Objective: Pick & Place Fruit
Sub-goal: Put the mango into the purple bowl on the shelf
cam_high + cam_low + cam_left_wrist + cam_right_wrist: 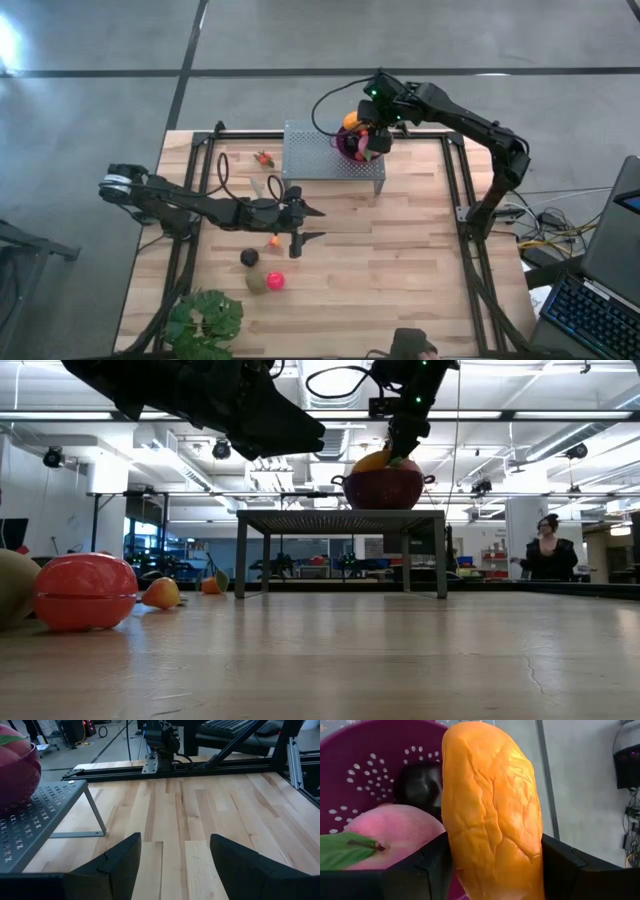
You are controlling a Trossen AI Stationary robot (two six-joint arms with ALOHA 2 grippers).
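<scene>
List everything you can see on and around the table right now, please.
Orange piece: one, elongated, held over the bowl.
Bowl: one, purple, perforated, on the stand.
Pink fruit: one, with a green leaf, in the bowl.
Black ball: one, in the bowl.
Dark ball: one, on the table.
Red ball: one, beside the olive-green piece.
Orange bits: two, one by the stand, one below the left gripper.
Stand: one, grey perforated metal, far side.
Plant: one, green, near-left corner.
Person: one, in the room behind.
Left gripper: open, empty, mid-table.
Right gripper: shut on the orange piece.
</scene>
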